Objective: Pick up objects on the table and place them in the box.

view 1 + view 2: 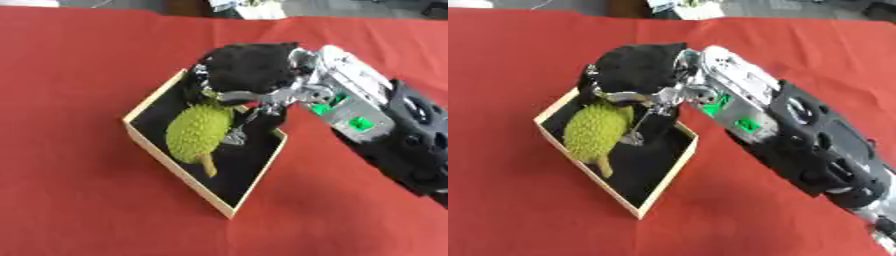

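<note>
Red tablecloth (79,200) covers the whole work surface, edge to edge.

Right arm (815,155) comes in from lower right, runs diagonally up-left across the cloth; black forearm housing, then silver wrist section w/ green markings, ending over the box's far corner.

Wooden box (175,167): light wood rim, black inside, sits turned at an angle on the cloth so it reads as a diamond, one corner toward the viewer.

Right hand (254,70): black-covered, palm down, bent at the wrist, hanging over the far part of the box. Fingers curl downward toward the inside; a thin silver finger/link (642,125) reaches down beside the fruit. The fingers are gripping the fruit.

Durian (199,132): yellow-green, spiky, oval toy fruit w/ short stem pointing toward the near corner. Hangs from the right hand, raised above the box floor, long axis roughly along the left wall. Its top end sits directly under the hand, tucked beneath the fingers; rest of the body and the stem are clear of the hand.

Left hand doesn't show in either view.
</note>
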### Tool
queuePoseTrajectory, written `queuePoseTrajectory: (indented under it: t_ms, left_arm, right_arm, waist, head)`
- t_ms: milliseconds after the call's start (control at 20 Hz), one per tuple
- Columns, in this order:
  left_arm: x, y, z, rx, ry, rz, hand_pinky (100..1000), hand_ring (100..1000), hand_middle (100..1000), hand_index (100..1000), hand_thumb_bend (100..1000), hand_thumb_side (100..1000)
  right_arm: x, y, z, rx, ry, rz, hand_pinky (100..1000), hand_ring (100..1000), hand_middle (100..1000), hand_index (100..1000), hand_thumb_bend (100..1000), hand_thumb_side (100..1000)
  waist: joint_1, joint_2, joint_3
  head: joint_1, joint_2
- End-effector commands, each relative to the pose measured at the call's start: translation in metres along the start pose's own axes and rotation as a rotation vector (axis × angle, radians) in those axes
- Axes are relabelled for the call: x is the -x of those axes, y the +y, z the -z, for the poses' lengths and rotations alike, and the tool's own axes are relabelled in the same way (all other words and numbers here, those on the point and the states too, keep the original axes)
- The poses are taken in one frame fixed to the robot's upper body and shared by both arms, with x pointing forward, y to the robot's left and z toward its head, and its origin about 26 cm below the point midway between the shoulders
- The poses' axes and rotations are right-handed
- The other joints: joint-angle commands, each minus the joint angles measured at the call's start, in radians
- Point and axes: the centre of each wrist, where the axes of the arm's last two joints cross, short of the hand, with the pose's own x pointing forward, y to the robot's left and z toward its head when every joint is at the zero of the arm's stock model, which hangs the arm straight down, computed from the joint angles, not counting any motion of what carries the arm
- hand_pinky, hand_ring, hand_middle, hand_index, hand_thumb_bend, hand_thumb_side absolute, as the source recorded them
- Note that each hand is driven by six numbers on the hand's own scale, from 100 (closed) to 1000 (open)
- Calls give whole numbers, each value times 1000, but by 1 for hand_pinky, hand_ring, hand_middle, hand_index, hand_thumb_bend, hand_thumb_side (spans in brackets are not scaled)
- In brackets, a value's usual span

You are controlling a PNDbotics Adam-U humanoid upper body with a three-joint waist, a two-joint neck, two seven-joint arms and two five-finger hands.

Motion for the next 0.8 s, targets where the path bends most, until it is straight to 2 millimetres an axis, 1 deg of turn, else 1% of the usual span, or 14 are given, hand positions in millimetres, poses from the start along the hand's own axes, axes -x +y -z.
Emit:
queuePoseTrajectory:
  t_ms: [50,100,150,200,300,350,400,500,550,650,800]
  left_arm:
    - [-6,-2,7,26,-26,3,581,606,657,691,166,694]
    - [-6,-2,7,26,-25,4,581,606,657,690,166,694]
    - [-6,-2,7,25,-25,4,581,606,657,690,166,694]
    - [-6,-2,7,25,-24,4,581,606,657,690,166,694]
    - [-6,-1,7,24,-23,6,581,606,657,690,166,694]
    - [-6,-1,7,24,-22,6,581,605,656,690,166,694]
    - [-6,-1,7,23,-21,7,581,606,656,690,166,694]
    - [-6,0,7,22,-20,9,581,606,656,690,166,694]
    - [-6,0,7,22,-20,9,581,606,657,690,165,694]
    - [-5,0,6,23,-19,10,582,606,657,690,167,694]
    - [-6,0,6,22,-19,9,582,606,657,690,166,694]
  right_arm:
    - [3,-5,-6,-24,12,-38,781,745,698,768,192,168]
    - [3,-5,-7,-42,8,-46,813,793,768,827,231,161]
    - [3,-5,-8,-61,-1,-57,839,833,813,873,250,154]
    - [3,-5,-9,-75,-11,-64,844,841,821,880,252,153]
    - [3,-8,-13,-91,-29,-77,894,905,883,938,263,106]
    - [3,-10,-15,-95,-35,-87,924,937,906,961,296,188]
    - [3,-12,-18,-95,-41,-97,934,941,903,971,314,229]
    - [3,-17,-24,-79,-48,-116,937,938,896,970,335,248]
    - [3,-19,-27,-65,-43,-123,933,927,879,959,356,213]
    - [3,-23,-32,-37,-30,-137,936,924,879,955,375,201]
    - [3,-28,-38,1,-11,-148,926,912,874,947,357,175]
  waist:
    - [6,-17,0]
    - [6,-17,0]
    - [6,-17,-1]
    - [6,-17,-1]
    - [6,-17,-2]
    - [6,-17,-3]
    - [6,-17,-4]
    - [7,-18,-6]
    - [7,-18,-7]
    - [7,-19,-8]
    - [8,-20,-9]
  head:
    - [1,-2]
    - [1,-2]
    - [1,-2]
    - [2,-1]
    - [2,-2]
    - [2,-2]
    - [2,-2]
    - [2,-2]
    - [1,-3]
    - [0,-3]
    - [-1,-5]
